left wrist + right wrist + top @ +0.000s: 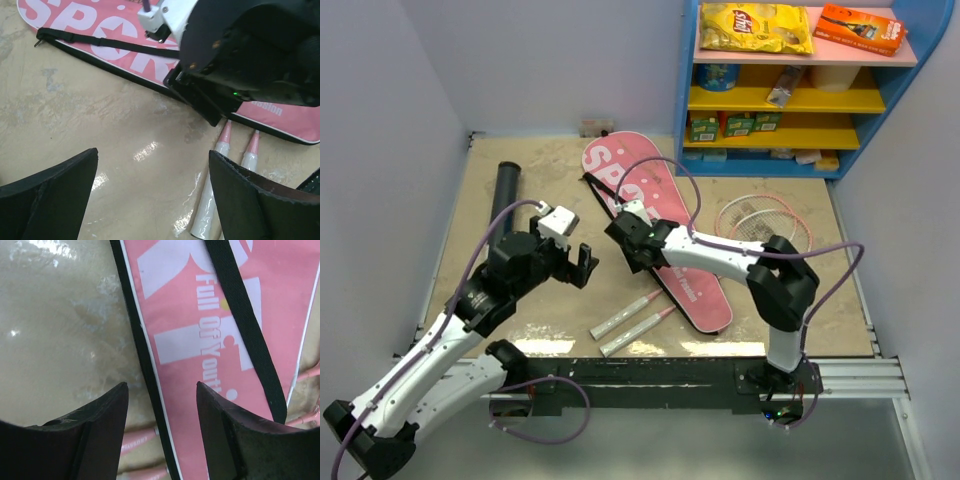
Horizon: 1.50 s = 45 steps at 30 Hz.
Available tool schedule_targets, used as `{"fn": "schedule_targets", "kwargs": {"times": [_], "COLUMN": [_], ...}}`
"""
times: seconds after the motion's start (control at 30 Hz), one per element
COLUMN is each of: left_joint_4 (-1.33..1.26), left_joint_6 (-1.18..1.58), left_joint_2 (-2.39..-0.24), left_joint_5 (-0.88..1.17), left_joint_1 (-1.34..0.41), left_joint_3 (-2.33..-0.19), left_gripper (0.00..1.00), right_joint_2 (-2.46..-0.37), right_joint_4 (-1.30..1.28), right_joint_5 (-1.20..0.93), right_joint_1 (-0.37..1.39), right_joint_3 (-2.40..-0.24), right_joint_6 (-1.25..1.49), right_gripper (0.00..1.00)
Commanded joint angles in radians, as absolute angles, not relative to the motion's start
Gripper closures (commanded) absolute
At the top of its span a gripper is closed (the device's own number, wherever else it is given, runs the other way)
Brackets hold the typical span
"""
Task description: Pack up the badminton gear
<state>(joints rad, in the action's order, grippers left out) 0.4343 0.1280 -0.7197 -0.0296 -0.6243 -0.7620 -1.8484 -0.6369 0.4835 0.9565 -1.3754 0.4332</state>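
The pink SPORT bag (620,170) is shown flat on the table (545,160) across two rackets (635,322), its black edge straddled by the parted, empty right gripper (161,390), the left gripper (152,165) spread empty nearby; the thin edge could be missed, or the rackets dragged.

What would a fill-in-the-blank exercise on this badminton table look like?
The strap lying across the pink bag is ____.
The two racket handles stick out from under the ____.
The long tube lies on the robot's ____ side.
The left gripper and right gripper both stand ____.
Missing words: black; bag; left; open.
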Motion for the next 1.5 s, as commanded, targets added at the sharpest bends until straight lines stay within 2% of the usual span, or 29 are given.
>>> {"fn": "schedule_targets", "kwargs": {"times": [0.0,0.4,0.77,0.87,0.97,1.0,1.1,1.3,1.47], "left_joint_4": [0.345,0.318,0.307,0.31,0.311,0.31,0.311,0.319,0.325], "left_joint_6": [0.124,0.133,0.132,0.132,0.133,0.133,0.133,0.135,0.138], "left_joint_2": [-0.663,-0.615,-0.612,-0.612,-0.609,-0.609,-0.609,-0.601,-0.56], "left_joint_5": [0.015,0.054,0.069,0.066,0.06,0.057,0.051,0.022,-0.034], "left_joint_1": [-0.626,-0.627,-0.627,-0.627,-0.627,-0.627,-0.627,-0.626,-0.627], "left_joint_3": [-0.716,-0.658,-0.653,-0.652,-0.653,-0.652,-0.65,-0.653,-0.658], "left_gripper": [0.05,0.04,0.04,0.04,0.04,0.04,0.04,0.05,0.05], "right_joint_2": [-1.939,-2.086,-2.143,-2.148,-2.154,-2.154,-2.151,-2.096,-1.974], "right_joint_4": [-0.649,-0.758,-0.795,-0.782,-0.784,-0.784,-0.795,-0.831,-0.83], "right_joint_5": [0.584,0.752,0.847,0.844,0.862,0.87,0.903,0.965,0.891], "right_joint_1": [0.983,1.02,1.034,1.037,1.035,1.035,1.035,1.034,1.035], "right_joint_3": [-1.468,-1.529,-1.454,-1.437,-1.427,-1.424,-1.422,-1.443,-1.512], "right_joint_6": [0.425,0.463,0.549,0.557,0.574,0.578,0.592,0.594,0.546], "right_gripper": [0.41,0.39,0.4,0.51,0.71,0.83,1.0,1.0,1.0]}}
